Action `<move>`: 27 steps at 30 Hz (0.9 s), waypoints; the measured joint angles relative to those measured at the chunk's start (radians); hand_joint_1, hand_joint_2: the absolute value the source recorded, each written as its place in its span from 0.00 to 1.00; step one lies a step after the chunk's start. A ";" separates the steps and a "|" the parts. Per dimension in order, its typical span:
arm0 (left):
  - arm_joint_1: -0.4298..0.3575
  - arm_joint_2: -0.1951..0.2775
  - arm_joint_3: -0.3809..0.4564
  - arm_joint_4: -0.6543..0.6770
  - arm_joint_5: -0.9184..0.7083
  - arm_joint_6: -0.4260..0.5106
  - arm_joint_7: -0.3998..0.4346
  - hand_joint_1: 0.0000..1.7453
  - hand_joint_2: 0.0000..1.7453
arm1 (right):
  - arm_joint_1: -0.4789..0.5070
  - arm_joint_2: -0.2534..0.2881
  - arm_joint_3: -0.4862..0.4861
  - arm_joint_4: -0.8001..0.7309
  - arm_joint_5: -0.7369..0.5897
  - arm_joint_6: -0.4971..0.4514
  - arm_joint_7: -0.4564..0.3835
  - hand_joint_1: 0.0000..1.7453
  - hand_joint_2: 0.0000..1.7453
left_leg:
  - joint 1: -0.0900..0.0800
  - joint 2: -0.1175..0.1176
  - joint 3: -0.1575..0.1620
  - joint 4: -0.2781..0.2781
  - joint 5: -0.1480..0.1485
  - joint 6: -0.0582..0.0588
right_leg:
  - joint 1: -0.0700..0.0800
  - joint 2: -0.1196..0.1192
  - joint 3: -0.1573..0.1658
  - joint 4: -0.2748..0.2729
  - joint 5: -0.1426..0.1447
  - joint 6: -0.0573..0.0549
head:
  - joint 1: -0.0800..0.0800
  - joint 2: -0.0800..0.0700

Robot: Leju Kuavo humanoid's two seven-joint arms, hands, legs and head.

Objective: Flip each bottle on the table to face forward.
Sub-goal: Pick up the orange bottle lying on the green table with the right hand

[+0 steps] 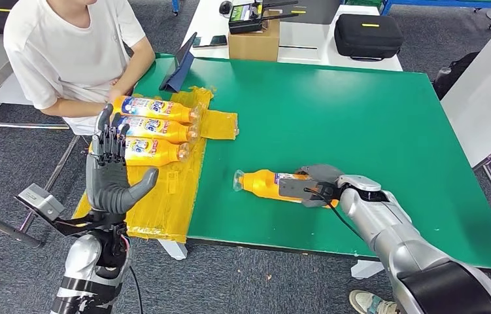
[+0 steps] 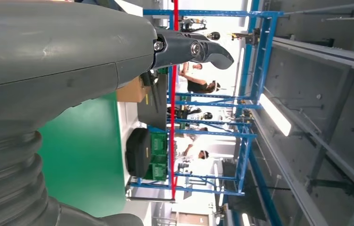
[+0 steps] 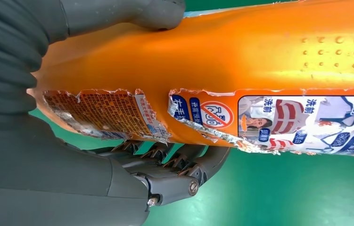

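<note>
— while my right hand point(image 1: 318, 185) wraps the orange bottle point(image 1: 265, 184) lying on the green table point(image 1: 360, 118), where's your left?
— my left hand point(image 1: 110, 171) hangs raised, fingers spread, holding nothing, beside three bottles point(image 1: 154, 129) on the yellow sheet point(image 1: 170, 190).

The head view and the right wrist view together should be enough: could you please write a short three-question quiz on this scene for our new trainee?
1. True or false: the right hand grips the lone orange bottle lying on the green table.
2. How many bottles lie on the yellow sheet?
A. two
B. three
C. five
3. Fill in: the left hand is raised, fingers apart, and holds ____.

Key:
1. True; the right wrist view shows fingers wrapped around it.
2. B
3. nothing
</note>
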 joint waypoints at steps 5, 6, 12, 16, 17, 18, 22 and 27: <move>0.007 0.001 -0.002 0.007 -0.018 -0.004 0.009 0.00 1.00 | 0.002 -0.012 0.009 0.003 -0.032 -0.012 -0.033 1.00 1.00 | 0.000 -0.001 0.001 0.000 0.000 0.000 | 0.000 0.000 0.001 0.000 0.000 0.000 | 0.000 0.000; 0.012 0.002 -0.005 0.009 -0.029 -0.002 0.010 0.00 1.00 | 0.008 -0.018 0.006 0.003 -0.065 -0.030 -0.067 1.00 1.00 | 0.000 -0.001 0.001 0.000 0.000 0.000 | 0.000 0.000 0.001 0.000 0.000 0.000 | 0.000 0.000; 0.085 0.003 -0.026 0.016 -0.062 0.042 0.049 0.00 1.00 | 0.169 -0.040 -0.109 -0.096 -0.357 -0.252 -0.309 1.00 1.00 | 0.000 0.000 0.000 0.000 -0.002 -0.001 | 0.000 0.000 0.000 0.000 0.000 0.000 | 0.000 0.000; 0.121 -0.005 -0.040 0.023 -0.068 0.048 0.061 0.00 1.00 | 0.265 -0.035 -0.172 -0.214 -0.423 -0.296 -0.327 1.00 1.00 | 0.000 0.001 -0.001 0.000 -0.003 -0.001 | 0.001 0.002 -0.002 0.000 -0.001 0.000 | 0.000 0.000; 0.131 -0.007 -0.044 0.025 -0.071 0.043 0.068 0.00 1.00 | 0.293 -0.029 -0.188 -0.252 -0.447 -0.312 -0.337 1.00 1.00 | 0.001 0.001 -0.002 0.000 -0.003 -0.001 | 0.001 0.002 -0.002 0.000 -0.001 0.000 | 0.000 0.000; 0.142 -0.010 -0.050 0.028 -0.074 0.031 0.076 0.00 1.00 | 0.325 -0.019 -0.206 -0.298 -0.472 -0.330 -0.347 1.00 1.00 | 0.001 0.001 -0.003 0.000 -0.003 -0.001 | 0.001 0.002 -0.003 0.000 -0.001 0.000 | 0.000 0.000; 0.184 -0.014 -0.107 0.063 -0.127 -0.031 0.074 0.00 1.00 | 0.436 0.033 -0.269 -0.514 -0.549 -0.384 -0.385 1.00 1.00 | 0.001 0.001 -0.006 0.000 -0.003 -0.001 | 0.001 0.002 -0.006 0.000 -0.001 0.000 | 0.000 0.000; 0.201 -0.014 -0.179 0.095 -0.156 -0.047 0.060 0.00 1.00 | 0.513 0.096 -0.312 -0.735 -0.617 -0.402 -0.436 1.00 1.00 | 0.001 0.001 -0.007 0.000 -0.003 -0.001 | 0.001 0.002 -0.008 0.000 -0.001 0.000 | 0.000 0.000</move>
